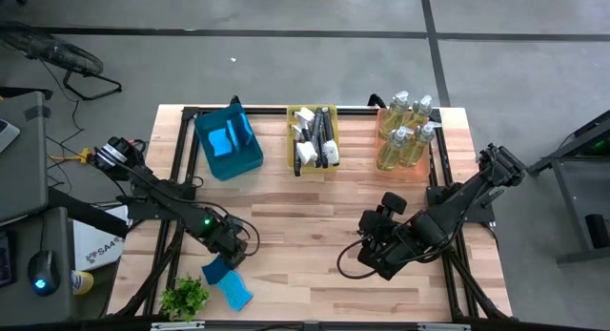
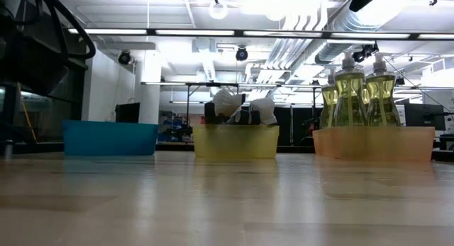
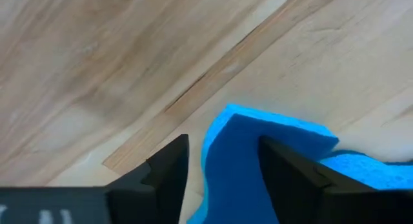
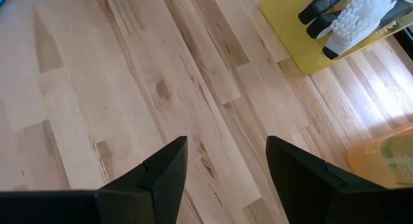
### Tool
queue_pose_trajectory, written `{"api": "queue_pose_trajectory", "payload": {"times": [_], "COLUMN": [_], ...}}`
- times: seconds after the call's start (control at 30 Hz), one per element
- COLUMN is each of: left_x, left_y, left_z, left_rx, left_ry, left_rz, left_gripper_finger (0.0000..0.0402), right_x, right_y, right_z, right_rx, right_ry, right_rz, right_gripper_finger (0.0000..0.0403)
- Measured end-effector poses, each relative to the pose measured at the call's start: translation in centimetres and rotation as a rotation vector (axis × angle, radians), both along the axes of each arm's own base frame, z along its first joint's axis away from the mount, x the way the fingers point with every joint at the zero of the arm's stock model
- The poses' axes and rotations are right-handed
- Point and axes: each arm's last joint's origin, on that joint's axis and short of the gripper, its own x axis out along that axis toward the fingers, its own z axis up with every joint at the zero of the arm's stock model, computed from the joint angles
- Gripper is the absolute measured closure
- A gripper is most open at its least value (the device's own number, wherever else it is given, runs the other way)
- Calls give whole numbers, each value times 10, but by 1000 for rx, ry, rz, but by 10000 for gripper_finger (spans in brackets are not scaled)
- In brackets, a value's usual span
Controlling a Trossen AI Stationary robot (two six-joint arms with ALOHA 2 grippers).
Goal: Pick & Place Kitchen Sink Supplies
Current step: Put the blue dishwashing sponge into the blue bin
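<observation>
While straddling a blue sponge (image 3: 242, 153) at the bench's (image 1: 305, 207) near left, left gripper (image 1: 229, 243) jaws around it, grip not yet sure | step: picking sponge | next: close, lift, carry to blue bin (image 1: 229, 145) | right gripper (image 4: 222, 179) jaws parted, empty, mid-bench.

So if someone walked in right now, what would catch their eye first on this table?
Probably the three bright bins along the far edge: a blue bin of sponges, a yellow bin of brushes and an orange bin of soap bottles. Next, the left hand at the near left, its fingers either side of a blue sponge on the wood. The right hand hangs open over bare table.
</observation>
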Motion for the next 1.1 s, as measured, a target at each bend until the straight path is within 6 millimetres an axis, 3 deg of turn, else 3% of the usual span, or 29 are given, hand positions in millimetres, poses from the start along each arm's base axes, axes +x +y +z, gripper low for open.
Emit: {"api": "queue_pose_trajectory", "payload": {"times": [0.27,0.83,1.1], "left_x": [0,-5,-5], "left_y": [1,4,3], "left_z": [0,-16,-17], "left_rx": [24,-14,-42], "left_ry": [-17,-35,-22], "left_rz": [5,37,31], "left_gripper_finger": [265,273,354], "right_x": [0,0,0], "right_y": [0,0,0], "right_z": [0,0,0], "right_rx": [0,1,-3], "right_ry": [0,2,1], "right_rz": [1,2,4], "right_gripper_finger": [199,199,199]}}
